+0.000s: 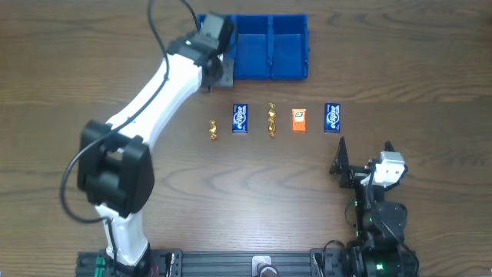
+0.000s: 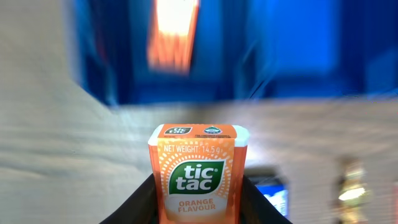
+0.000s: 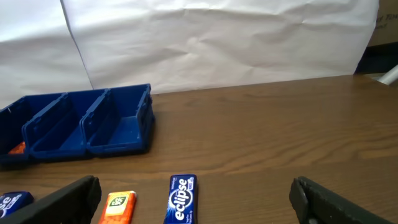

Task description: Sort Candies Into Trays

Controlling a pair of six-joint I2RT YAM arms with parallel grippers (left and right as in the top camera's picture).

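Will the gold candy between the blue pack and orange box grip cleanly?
The gold candy is small, so probably light. Its shiny twisted wrapper may slip or crumple; its narrow, lumpy shape could pivot if nudged.

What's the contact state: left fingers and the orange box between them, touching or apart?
Touching. Left wrist view shows the orange box wedged between both fingers, no gap either side.

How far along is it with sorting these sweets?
Done: one orange box lies in the blue tray's end compartment. In hand: the left gripper holds a second orange box near the tray. Left: two blue packs, two gold sweets, a third orange box on the table.
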